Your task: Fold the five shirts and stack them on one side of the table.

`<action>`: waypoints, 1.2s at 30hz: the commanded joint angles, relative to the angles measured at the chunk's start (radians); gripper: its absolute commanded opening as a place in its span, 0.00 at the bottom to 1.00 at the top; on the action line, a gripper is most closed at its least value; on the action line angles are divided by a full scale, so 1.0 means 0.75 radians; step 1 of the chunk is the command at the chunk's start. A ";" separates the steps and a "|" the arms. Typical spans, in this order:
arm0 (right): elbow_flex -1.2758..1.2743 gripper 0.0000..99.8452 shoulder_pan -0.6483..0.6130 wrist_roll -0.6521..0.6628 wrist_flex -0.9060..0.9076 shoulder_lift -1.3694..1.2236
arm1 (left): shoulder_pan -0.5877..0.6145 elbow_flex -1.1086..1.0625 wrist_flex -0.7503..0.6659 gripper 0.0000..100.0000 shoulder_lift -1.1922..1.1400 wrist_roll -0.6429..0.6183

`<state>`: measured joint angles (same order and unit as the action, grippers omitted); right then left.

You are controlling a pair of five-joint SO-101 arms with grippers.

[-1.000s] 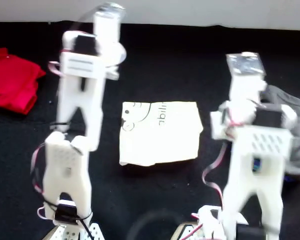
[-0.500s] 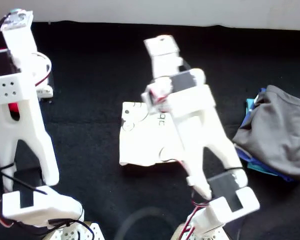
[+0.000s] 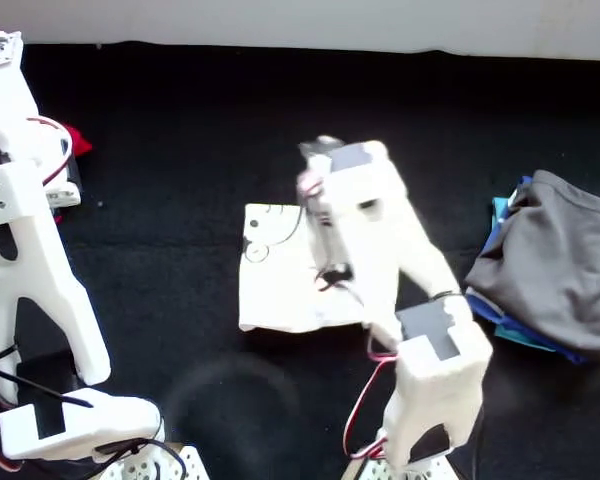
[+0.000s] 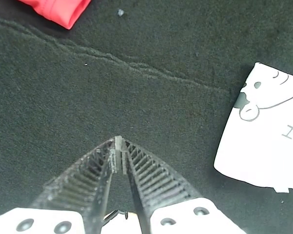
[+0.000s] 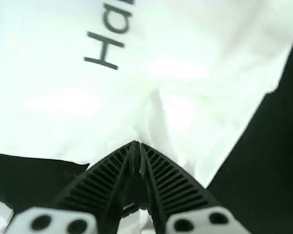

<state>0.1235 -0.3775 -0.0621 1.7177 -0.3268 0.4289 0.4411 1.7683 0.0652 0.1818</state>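
Black cloth point(image 3: 180, 100) covers the table at whose centre one folded white shirt point(image 3: 280, 275), slightly wider than deep, lies directly under the right gripper point(image 5: 138, 146), which is clenched with its tip on the fabric. The left gripper point(image 4: 119, 145), clenched on nothing, hangs over bare cloth between that shirt and one red shirt point(image 4: 53, 9). One gray shirt point(image 3: 565, 255) tops blue garments point(image 3: 500, 215), their number unclear.

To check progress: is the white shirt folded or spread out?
Folded: the white shirt lies as a compact rectangle with no sleeves sticking out.
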 commanded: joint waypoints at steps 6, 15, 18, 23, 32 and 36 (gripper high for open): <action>-0.197 0.02 0.169 0.250 0.056 0.447 | 0.013 0.003 0.000 0.01 0.060 0.010; -0.218 0.02 -0.073 -0.016 -0.275 0.523 | 0.015 -0.001 0.000 0.01 0.060 0.012; -0.322 0.02 -0.105 -0.018 -0.261 0.472 | 0.015 -0.003 0.000 0.01 0.056 0.012; -0.541 0.02 0.060 0.100 -0.181 0.310 | 0.013 -0.005 0.000 0.01 0.056 0.012; -0.453 0.02 0.177 0.178 -0.095 0.416 | 0.013 -0.005 0.000 0.01 0.058 0.012; -0.294 0.02 0.066 0.176 -0.087 0.506 | 0.011 -0.005 0.000 0.01 0.056 0.012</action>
<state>-0.2002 -0.2808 0.0667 1.6410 -0.0184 0.4289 0.4335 1.7683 0.0652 0.1818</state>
